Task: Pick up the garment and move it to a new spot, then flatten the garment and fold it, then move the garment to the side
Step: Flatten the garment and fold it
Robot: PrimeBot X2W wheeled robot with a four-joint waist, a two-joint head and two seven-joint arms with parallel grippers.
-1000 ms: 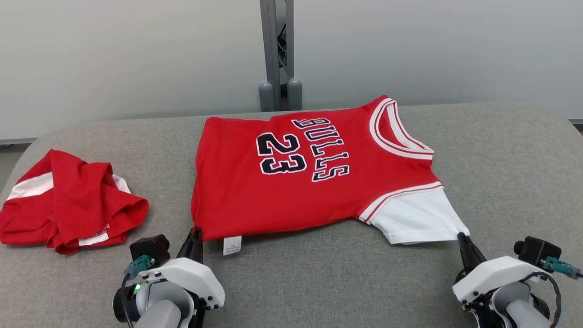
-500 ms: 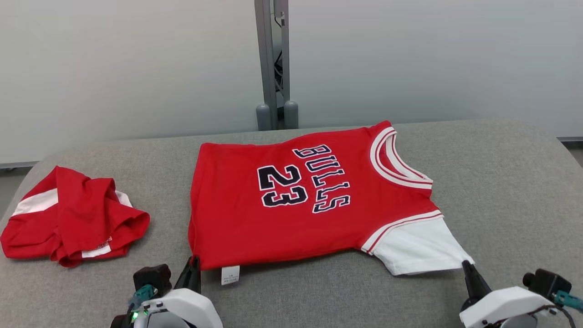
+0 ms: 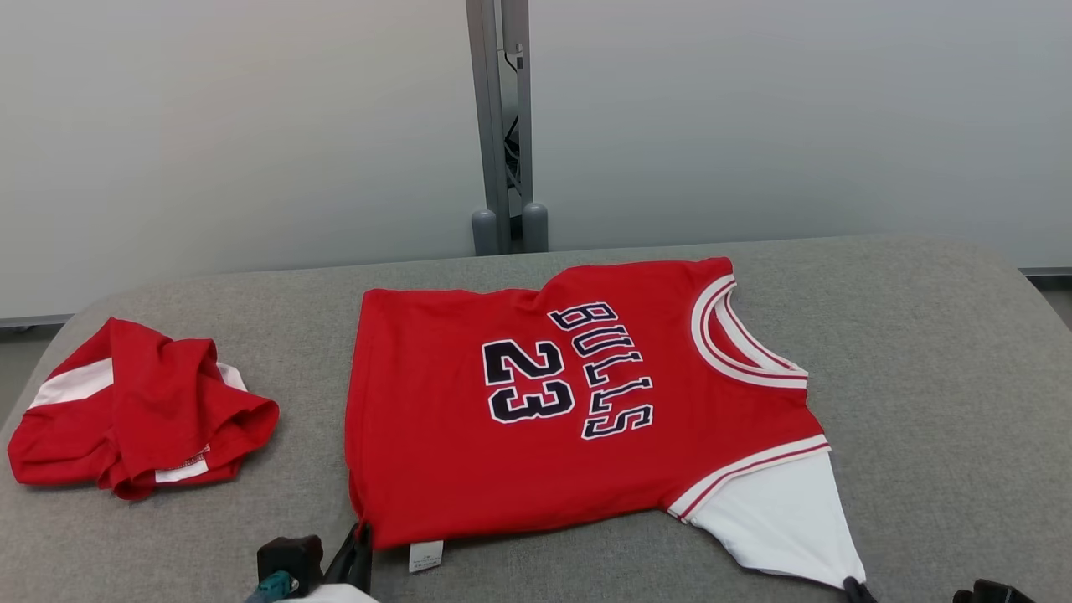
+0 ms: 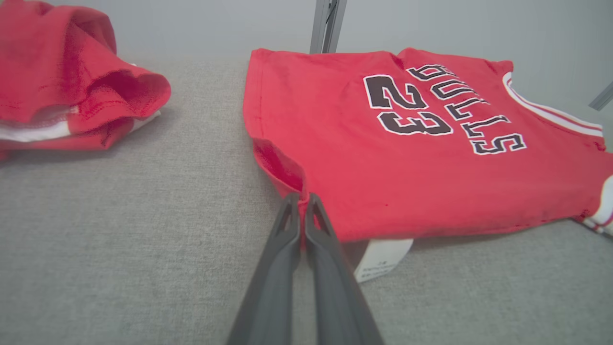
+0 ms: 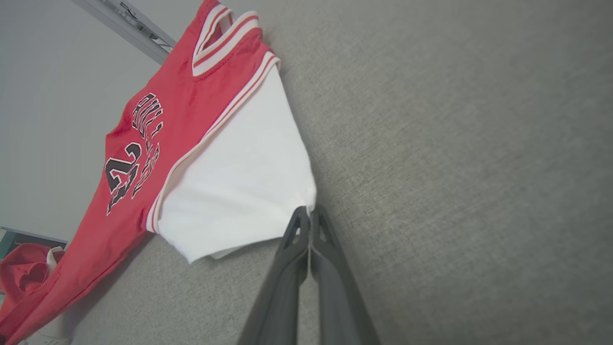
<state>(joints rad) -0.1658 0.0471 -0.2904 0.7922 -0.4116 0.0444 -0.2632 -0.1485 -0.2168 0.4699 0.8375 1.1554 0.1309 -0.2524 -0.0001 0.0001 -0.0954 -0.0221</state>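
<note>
A red Bulls 23 jersey (image 3: 536, 435) lies spread on the grey table (image 3: 921, 318), its near hem corner clamped in the closed fingers of the left gripper (image 4: 302, 197), its white sleeve (image 5: 239, 191) tip likewise in the right gripper (image 5: 310, 210), apparently to draw the cloth flat.

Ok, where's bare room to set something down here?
Widest: right of the jersey, out to the grey surface edge. A narrower strip lies between jersey and crumpled red garment. Crowded: near edge, where left gripper and right gripper pinch it.
</note>
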